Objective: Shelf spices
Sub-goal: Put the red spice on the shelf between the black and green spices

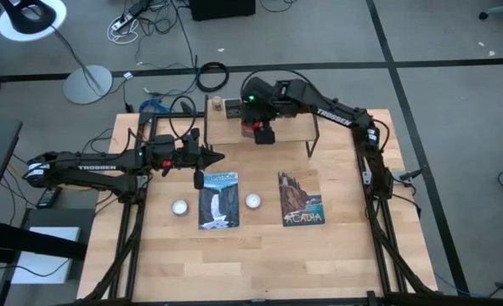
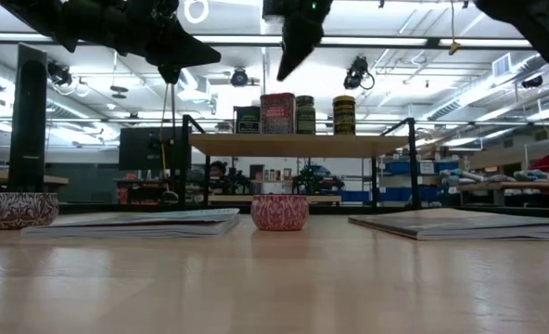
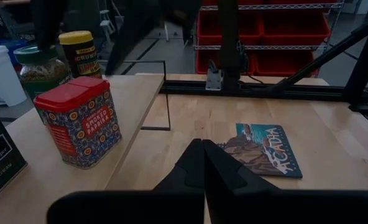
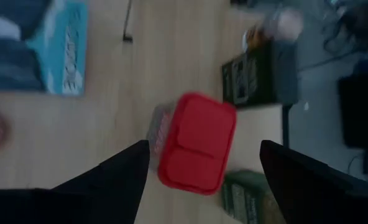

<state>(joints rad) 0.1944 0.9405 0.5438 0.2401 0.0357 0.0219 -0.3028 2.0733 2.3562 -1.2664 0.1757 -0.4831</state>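
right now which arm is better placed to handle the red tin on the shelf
Right. Its tool hangs open directly above the red tin on the shelf, fingers either side. The left tool is shut and sits beside the shelf, off the tin.

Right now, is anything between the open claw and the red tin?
No, nothing visible. The right gripper hangs open straight above the red tin, which stands on the shelf. Only air shows between them. The green jar and dark tin stand beside the red tin, not over it.
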